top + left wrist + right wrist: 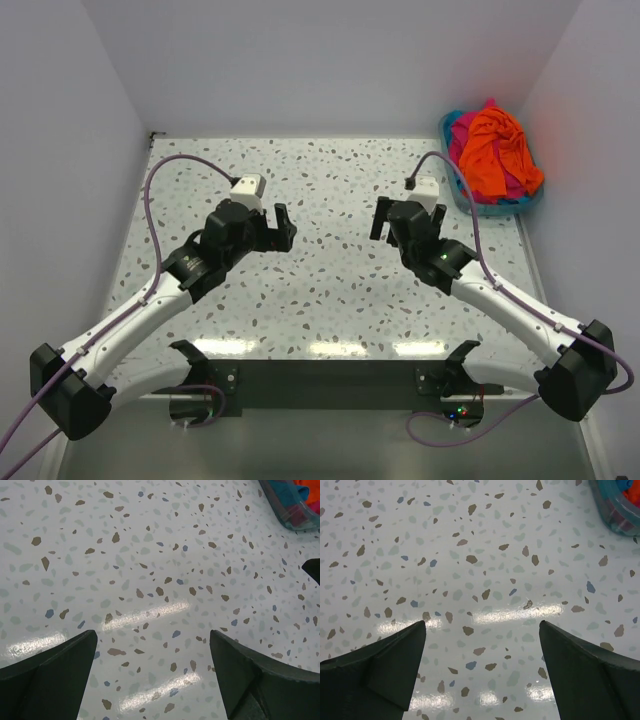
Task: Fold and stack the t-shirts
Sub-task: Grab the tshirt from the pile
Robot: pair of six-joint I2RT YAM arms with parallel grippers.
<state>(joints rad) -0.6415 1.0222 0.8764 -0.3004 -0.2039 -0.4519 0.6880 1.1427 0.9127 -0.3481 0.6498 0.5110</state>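
Note:
A bright orange t-shirt (497, 150) lies crumpled on top of a magenta-pink one (466, 135) in a teal basket (520, 205) at the back right corner. A corner of the basket shows in the left wrist view (290, 512) and the right wrist view (615, 510), with orange and pink cloth inside. My left gripper (281, 228) is open and empty above the table's middle left. My right gripper (381, 220) is open and empty above the middle right, well short of the basket. Both wrist views show only speckled tabletop between the fingers.
The speckled white table (330, 280) is enclosed by white walls on the left, back and right. The basket sits against the right wall. The arm bases and purple cables run along the near edge.

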